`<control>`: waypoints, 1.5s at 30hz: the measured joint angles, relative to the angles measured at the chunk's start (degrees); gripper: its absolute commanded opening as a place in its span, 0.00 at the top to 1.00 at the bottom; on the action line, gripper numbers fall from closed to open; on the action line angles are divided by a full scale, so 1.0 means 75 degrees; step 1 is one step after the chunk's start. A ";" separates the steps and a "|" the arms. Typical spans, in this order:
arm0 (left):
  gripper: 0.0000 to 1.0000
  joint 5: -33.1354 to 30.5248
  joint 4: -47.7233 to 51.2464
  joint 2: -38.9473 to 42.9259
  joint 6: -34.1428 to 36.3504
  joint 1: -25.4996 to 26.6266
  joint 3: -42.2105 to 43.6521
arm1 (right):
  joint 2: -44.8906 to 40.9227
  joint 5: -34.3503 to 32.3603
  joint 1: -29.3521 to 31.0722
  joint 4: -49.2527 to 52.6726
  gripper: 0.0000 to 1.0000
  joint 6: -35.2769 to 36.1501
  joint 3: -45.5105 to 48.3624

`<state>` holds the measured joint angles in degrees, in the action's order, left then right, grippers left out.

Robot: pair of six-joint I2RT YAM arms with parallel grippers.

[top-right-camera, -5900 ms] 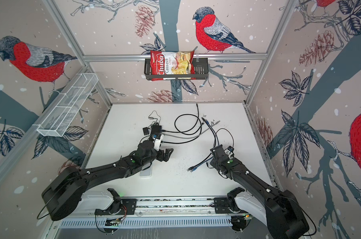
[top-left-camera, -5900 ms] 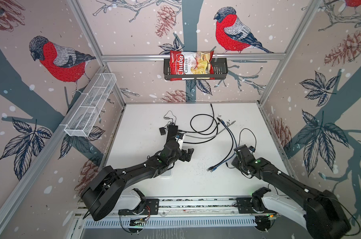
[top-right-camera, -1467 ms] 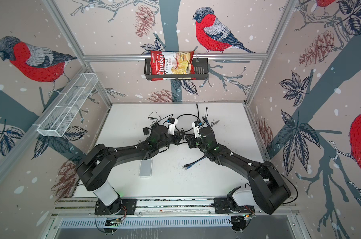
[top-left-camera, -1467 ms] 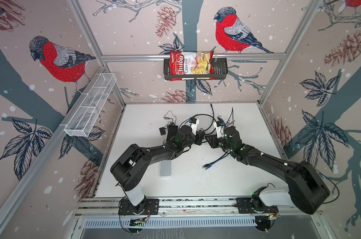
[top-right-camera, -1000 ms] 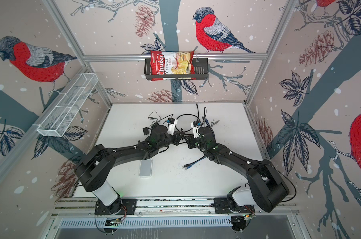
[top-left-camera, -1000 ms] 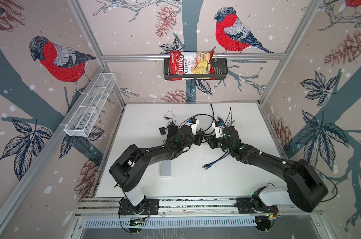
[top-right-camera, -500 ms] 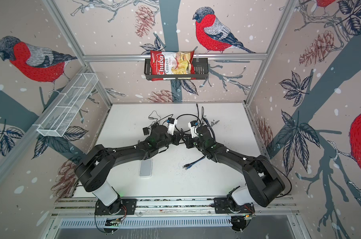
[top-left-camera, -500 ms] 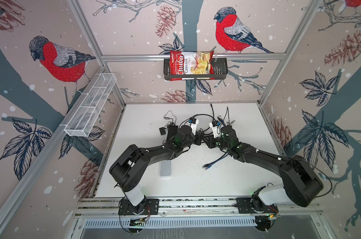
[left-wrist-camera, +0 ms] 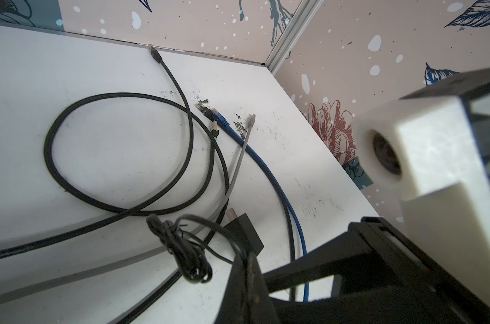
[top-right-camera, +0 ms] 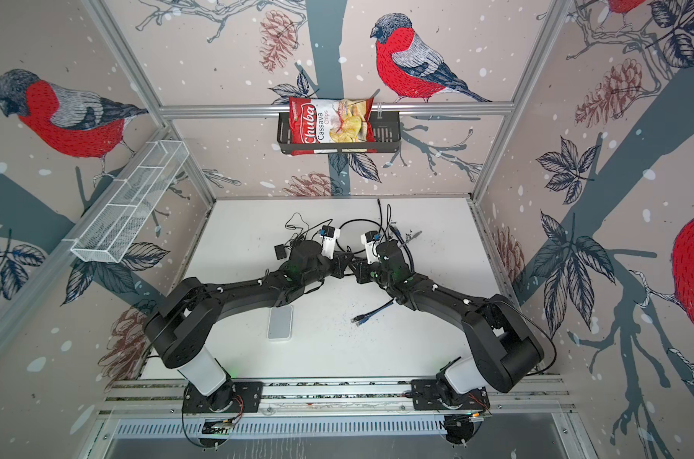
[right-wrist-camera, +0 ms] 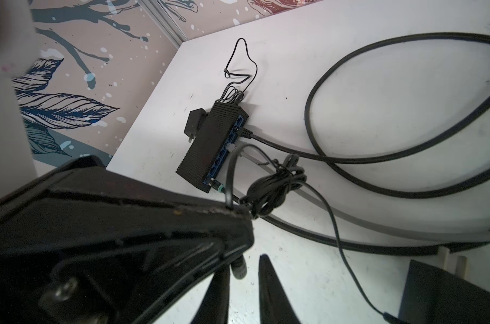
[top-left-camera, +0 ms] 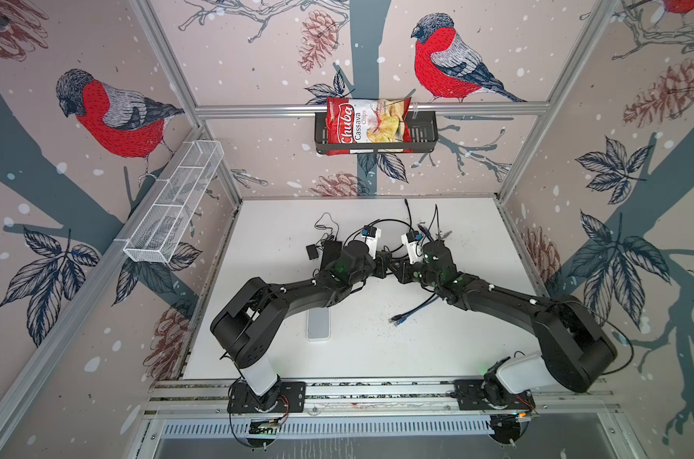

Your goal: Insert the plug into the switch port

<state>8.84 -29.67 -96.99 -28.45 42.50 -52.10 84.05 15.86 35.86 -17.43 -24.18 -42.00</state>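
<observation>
Top views: bag [top-left-camera: 367, 125] reads "Chuba Cassava Chips".

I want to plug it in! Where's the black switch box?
In a top view the switch lies left of centre on the table, beside a small black adapter.

Chips bag [top-left-camera: 367, 121], wire basket [top-left-camera: 174, 206], phone [top-left-camera: 318, 324]

left gripper [top-left-camera: 384, 265] — right gripper [top-left-camera: 400, 272] — just beside
</observation>
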 measured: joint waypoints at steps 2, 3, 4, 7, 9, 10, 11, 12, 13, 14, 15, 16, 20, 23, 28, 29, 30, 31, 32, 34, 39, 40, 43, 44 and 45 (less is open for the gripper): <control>1.00 -0.0009 -0.0029 -0.0026 0.0000 0.0000 0.0006 | 0.0015 0.0012 0.0006 0.0000 0.85 0.0000 -0.0012; 1.00 -0.0006 -0.0035 -0.0032 -0.0003 0.0000 0.0006 | 0.0017 0.0020 0.0009 -0.0003 0.87 -0.0003 -0.0015; 1.00 -0.0009 -0.0047 -0.0035 -0.0003 0.0000 0.0006 | 0.0017 0.0023 0.0012 -0.0006 0.89 -0.0003 -0.0015; 1.00 -0.0009 -0.0082 -0.0050 -0.0003 -0.0003 0.0006 | 0.0020 0.0029 0.0012 -0.0023 0.93 0.0000 -0.0020; 1.00 -0.0015 -0.0105 -0.0055 0.0000 -0.0006 0.0006 | 0.0020 0.0023 0.0012 -0.0052 0.95 0.0000 -0.0020; 1.00 -0.0044 -0.0102 -0.0055 0.0026 -0.0009 0.0009 | 0.0020 0.0023 0.0012 -0.0058 0.96 0.0000 -0.0017; 1.00 -0.0050 -0.0108 -0.0055 0.0026 -0.0009 0.0009 | 0.0020 0.0020 0.0012 -0.0064 0.97 0.0000 -0.0017; 1.00 -0.0055 -0.0105 -0.0055 0.0029 -0.0009 0.0009 | 0.0020 0.0020 0.0012 -0.0064 0.96 0.0000 -0.0017; 1.00 -0.0061 -0.0105 -0.0055 0.0041 -0.0009 0.0009 | 0.0020 0.0020 0.0012 -0.0064 0.92 0.0000 -0.0017; 1.00 -0.0064 -0.0105 -0.0055 0.0047 -0.0009 0.0009 | 0.0020 0.0017 0.0012 -0.0064 0.85 0.0000 -0.0020; 1.00 -0.0064 -0.0099 -0.0052 0.0047 -0.0009 0.0012 | 0.0020 0.0020 0.0012 -0.0064 0.81 -0.0003 -0.0020; 1.00 -0.0090 -0.0099 -0.0047 0.0044 -0.0009 0.0017 | 0.0020 -0.0047 0.0012 -0.0050 0.77 0.0003 -0.0029; 1.00 -0.0189 -0.0044 0.0023 0.0000 -0.0009 0.0015 | -0.0017 -0.0160 0.0012 -0.0041 0.70 0.0009 0.0006; 1.00 -0.0207 0.0108 0.0032 -0.0236 -0.0006 -0.0006 | -0.0099 -0.0268 0.0015 -0.0102 0.70 0.0029 0.0122; 1.00 -0.0350 0.0580 0.0029 -0.0624 -0.0006 -0.0265 | -0.0175 -0.0294 0.0029 -0.0239 0.70 0.0061 0.0157; 1.00 -0.0382 0.0644 0.0032 -0.0650 -0.0006 -0.0300 | -0.0187 -0.0291 0.0047 -0.0242 0.71 0.0090 0.0149; 1.00 -0.0420 0.0705 0.0032 -0.0764 -0.0006 -0.0321 | -0.0187 -0.0294 0.0076 -0.0224 0.71 0.0134 0.0128; 1.00 -0.0437 0.0787 0.0041 -0.0813 -0.0006 -0.0338 | -0.0187 -0.0294 0.0099 -0.0187 0.71 0.0216 0.0111; 1.00 -0.0484 0.0860 0.0052 -0.0825 -0.0006 -0.0353 | -0.0187 -0.0294 0.0122 -0.0160 0.72 0.0227 0.0096; 1.00 -0.0560 0.0962 0.0067 -0.0973 -0.0006 -0.0382 | -0.0189 -0.0300 0.0160 -0.0149 0.72 0.0256 0.0087; 1.00 -0.0641 0.1343 0.0058 -0.1227 -0.0006 -0.0519 | -0.0280 -0.0391 0.0262 -0.0131 0.72 0.0353 0.0087; 1.00 -0.0638 0.1373 0.0055 -0.1262 -0.0006 -0.0533 | -0.0286 -0.0434 0.0274 -0.0131 0.72 0.0405 0.0085; 1.00 -0.0624 0.1451 0.0047 -0.1425 -0.0006 -0.0557 | -0.0265 -0.0542 0.0303 -0.0131 0.72 0.0420 0.0073; 1.00 -0.0618 0.1469 0.0047 -0.1472 -0.0006 -0.0557 | -0.0256 -0.0586 0.0315 -0.0128 0.72 0.0431 0.0070; 1.00 -0.0618 0.1475 0.0047 -0.1545 -0.0009 -0.0557 | -0.0254 -0.0632 0.0329 -0.0125 0.72 0.0434 0.0070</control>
<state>4.21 -18.61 -96.64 -40.03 42.44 -56.27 82.15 11.11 38.33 -18.37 -20.93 -41.47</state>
